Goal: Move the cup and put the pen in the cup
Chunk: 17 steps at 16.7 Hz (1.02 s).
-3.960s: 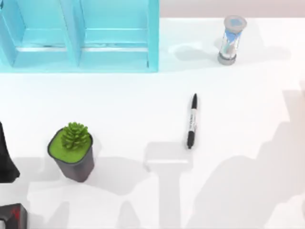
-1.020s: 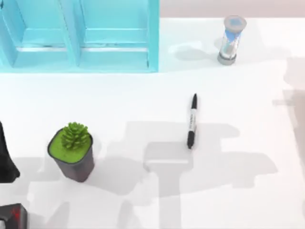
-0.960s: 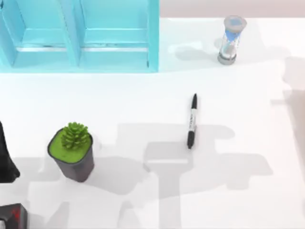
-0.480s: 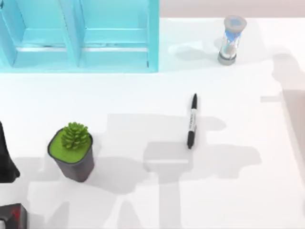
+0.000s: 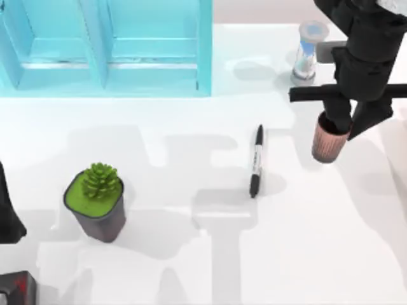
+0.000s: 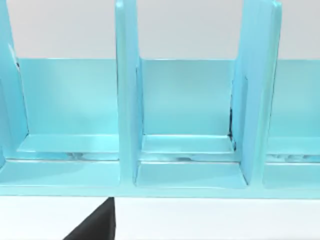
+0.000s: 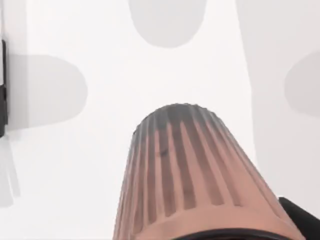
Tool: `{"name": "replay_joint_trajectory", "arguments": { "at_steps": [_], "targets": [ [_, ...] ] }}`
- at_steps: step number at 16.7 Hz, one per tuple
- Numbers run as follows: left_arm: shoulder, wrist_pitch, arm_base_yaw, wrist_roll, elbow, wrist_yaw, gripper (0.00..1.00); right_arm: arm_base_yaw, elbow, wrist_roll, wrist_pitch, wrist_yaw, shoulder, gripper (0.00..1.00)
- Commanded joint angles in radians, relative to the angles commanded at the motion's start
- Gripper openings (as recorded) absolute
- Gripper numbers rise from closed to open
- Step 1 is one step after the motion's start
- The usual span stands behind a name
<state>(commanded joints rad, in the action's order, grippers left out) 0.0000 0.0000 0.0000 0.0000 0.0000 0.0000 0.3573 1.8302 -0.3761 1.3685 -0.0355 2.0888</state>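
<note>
The right gripper (image 5: 348,121) hangs over the right half of the white desk (image 5: 191,267), its black fingers clamped on the rim of the small reddish-brown ribbed cup (image 5: 329,143), which hangs just below it. In the right wrist view the same copper-toned cup (image 7: 195,180) shows its ribbed wall close up, with a black finger (image 7: 300,212) at its edge. To the left of the gripper and near it, the slim black pen with a white-grey label band (image 5: 255,161) lies flat on the desk, apart from the cup, its length running toward the back and front of the desk. Just behind the gripper, at the back edge of the desk, stands the clear hourglass with blue sand (image 5: 308,52), partly covered by the arm. Far to the gripper's left, well apart, sits the dark grey square pot with a green succulent (image 5: 95,200). The turquoise open shelf unit (image 5: 105,47) stands along the back left of the desk; the left wrist view faces its compartments (image 6: 185,125). The left arm (image 5: 7,213) is parked at the desk's left edge; whether its gripper is wide or narrow I cannot tell.
</note>
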Motion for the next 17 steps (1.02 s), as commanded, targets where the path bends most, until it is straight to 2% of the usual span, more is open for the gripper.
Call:
{"name": "replay_joint_trajectory", "arguments": {
  "at_steps": [6,12,16,17],
  "targets": [
    [0.000,0.000,0.000,0.000,0.000,0.000,1.00,0.018,-0.002,-0.023,-0.015,0.001,0.016,0.00],
    [0.000,0.000,0.000,0.000,0.000,0.000,1.00,0.029,-0.131,-0.029,-0.172,-0.003,0.035,0.00],
    [0.000,0.000,0.000,0.000,0.000,0.000,1.00,0.030,-0.138,-0.031,-0.179,-0.003,0.040,0.00],
    [0.000,0.000,0.000,0.000,0.000,0.000,1.00,0.030,-0.138,-0.031,-0.179,-0.003,0.040,0.08]
  ]
}}
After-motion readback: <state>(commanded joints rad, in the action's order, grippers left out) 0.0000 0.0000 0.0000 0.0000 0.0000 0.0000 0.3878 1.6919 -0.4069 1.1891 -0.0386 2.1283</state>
